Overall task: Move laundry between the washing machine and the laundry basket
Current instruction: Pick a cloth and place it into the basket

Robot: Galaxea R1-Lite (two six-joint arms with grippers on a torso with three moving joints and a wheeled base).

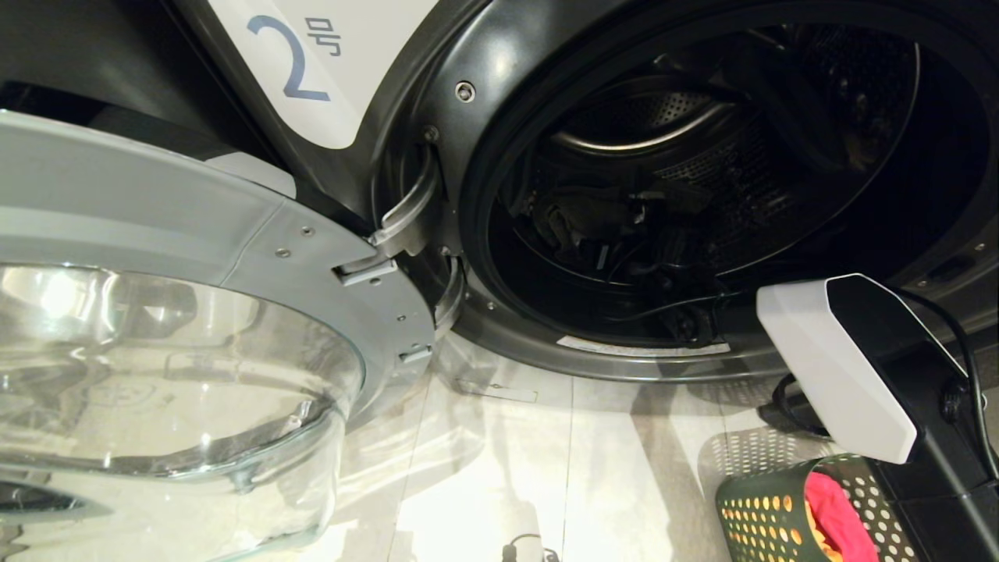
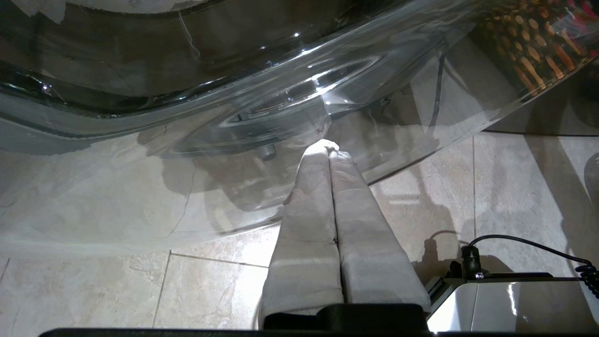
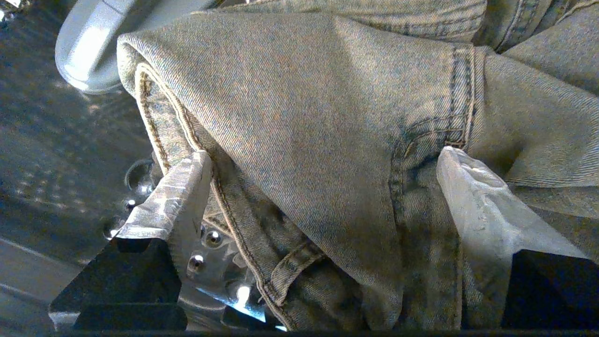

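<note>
Laundry (image 3: 327, 140), faded denim piece, lying inside drum of washing machine (image 1: 484, 62) no. 2, door (image 1: 179, 351) swung open at left, right gripper (image 3: 323, 159) spread wide w/ denim between fingers, not closed on it, left gripper (image 2: 330, 150) pinched shut, empty, over pale tiled floor (image 1: 499, 468), green laundry basket (image 1: 761, 515) at floor's right edge w/ pink cloth (image 1: 835, 515) inside.

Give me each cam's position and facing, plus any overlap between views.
Head: on the head, facing down and forward at the washing machine, its open door and the laundry basket; right arm shows.
Left wrist: behind the shut left gripper, low, facing door glass and floor tiles.
Right wrist: behind the open right gripper, facing denim in the drum.
Shared: head and left wrist both show the door.
</note>
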